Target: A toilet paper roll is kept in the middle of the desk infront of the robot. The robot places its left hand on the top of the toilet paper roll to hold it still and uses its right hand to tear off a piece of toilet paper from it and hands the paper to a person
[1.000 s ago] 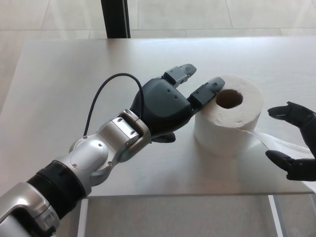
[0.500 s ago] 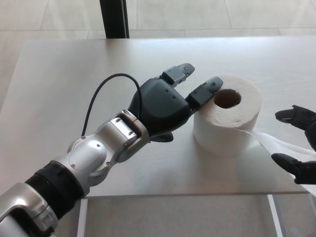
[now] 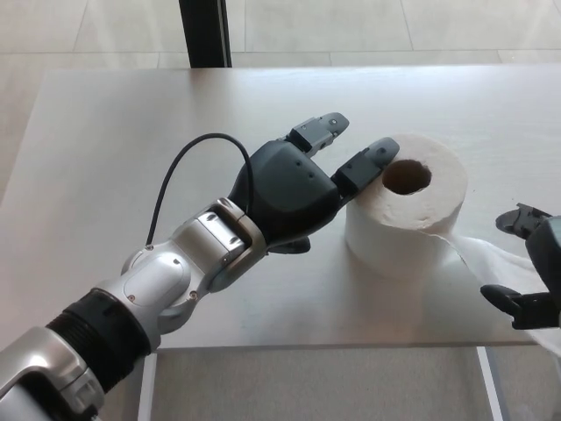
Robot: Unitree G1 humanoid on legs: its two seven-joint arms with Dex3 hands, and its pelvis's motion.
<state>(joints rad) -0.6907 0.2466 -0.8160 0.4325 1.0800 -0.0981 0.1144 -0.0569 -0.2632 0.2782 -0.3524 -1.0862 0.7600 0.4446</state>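
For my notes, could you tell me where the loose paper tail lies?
In the head view, the paper tail trails right from the toilet paper roll, beside the right hand.

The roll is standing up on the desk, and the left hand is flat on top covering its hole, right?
Not quite. The roll does stand upright on the desk, but the head view shows its hole uncovered. The left hand is beside the roll, with only a fingertip at its top edge.

Toilet paper roll (image 3: 405, 215) upright on desk (image 3: 131, 158), left hand (image 3: 298, 189) at its left, right hand (image 3: 530, 272) right of it
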